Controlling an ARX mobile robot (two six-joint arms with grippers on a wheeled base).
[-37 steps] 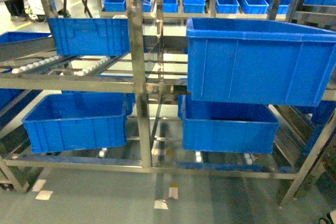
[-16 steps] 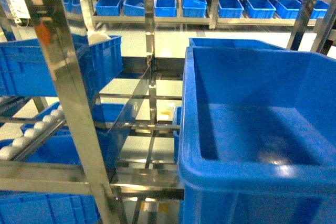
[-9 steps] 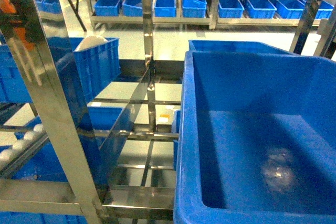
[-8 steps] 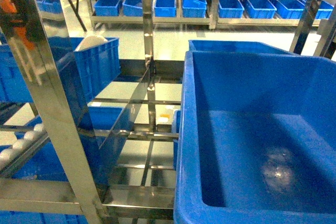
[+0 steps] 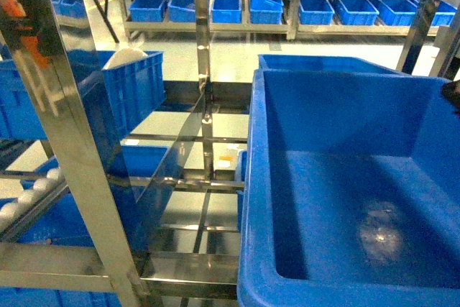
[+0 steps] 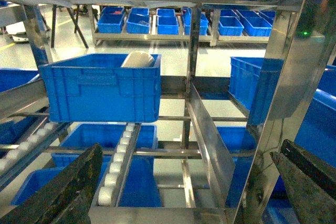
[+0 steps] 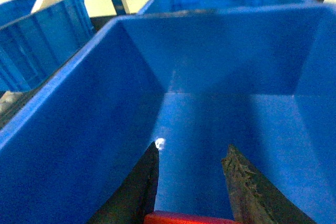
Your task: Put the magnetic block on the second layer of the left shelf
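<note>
The magnetic block (image 7: 189,217) is a red sliver at the bottom edge of the right wrist view, held between the two dark fingers. My right gripper (image 7: 192,146) is shut on it, above the inside of a large blue crate (image 7: 79,129) on the rack's right side. A dark bit of that arm (image 5: 453,92) shows at the head view's right edge. The left shelf second layer has roller rails (image 6: 118,166) carrying a blue crate (image 6: 100,85) farther back. My left gripper (image 6: 189,182) hangs open in front of those rails, with nothing between its fingers.
A steel post (image 5: 65,141) stands close at the left. The large blue crate (image 5: 338,113) fills the right half of the head view. A white object (image 6: 137,59) lies in the left crate. More blue crates (image 5: 230,5) stand on far racks and on lower levels.
The head view has come much closer to the rack and looks down into the right crate. In the last half second a dark part of my right arm appeared at the right edge.
</note>
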